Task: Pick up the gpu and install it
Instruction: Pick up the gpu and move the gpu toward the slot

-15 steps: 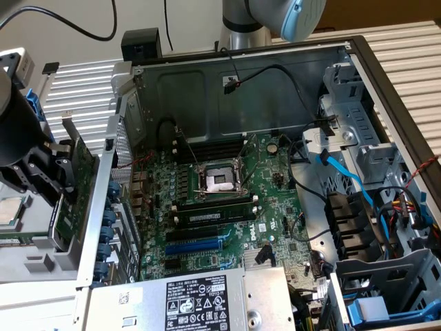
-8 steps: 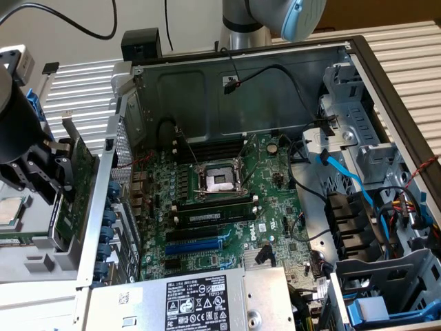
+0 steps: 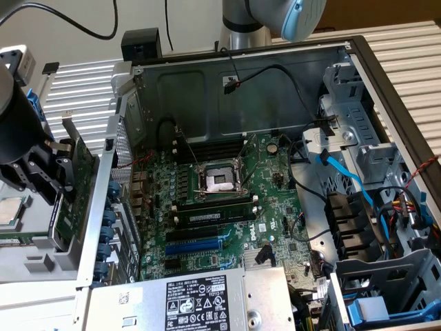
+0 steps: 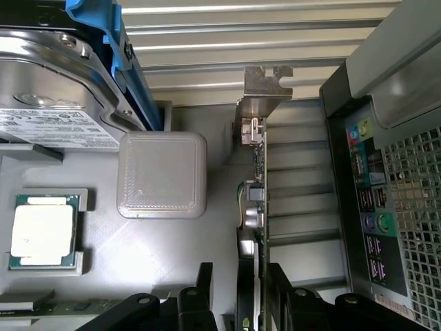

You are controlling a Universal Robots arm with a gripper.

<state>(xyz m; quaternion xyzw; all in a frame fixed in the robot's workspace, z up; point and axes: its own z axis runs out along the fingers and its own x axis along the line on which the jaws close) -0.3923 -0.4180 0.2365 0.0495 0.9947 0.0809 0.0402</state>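
A: Obstacles around the card?

B: The gpu (image 3: 76, 186) sits outside the computer case (image 3: 358, 52), at the exterior view's left, upright with its silver bracket (image 3: 69, 131) uppermost. The gripper (image 3: 60, 181) is open around it, fingers (image 4: 205, 293) not yet closed against both faces. The case's perforated rear wall (image 3: 122, 165) stands between the card and the motherboard (image 3: 227, 207).

A: And near it?

B: A grey tray (image 4: 172, 255), carrying a processor chip (image 4: 43, 231) in a pocket, a raised square block (image 4: 162, 176), and a hard drive (image 4: 48, 89) in a blue carrier (image 4: 103, 41). The card is apart from all three. The rear ports (image 4: 368, 207) of the case lie just beside it.

A: What can't you make out?

B: The wrist view catches the card edge-on, so its faces are unreadable, and one end is buried between the fingers. In the exterior view the gripper covers part of it. The power supply (image 3: 207, 300) cuts off one edge of the motherboard, and cables (image 3: 344, 172) cross the drive bays at the exterior view's right.
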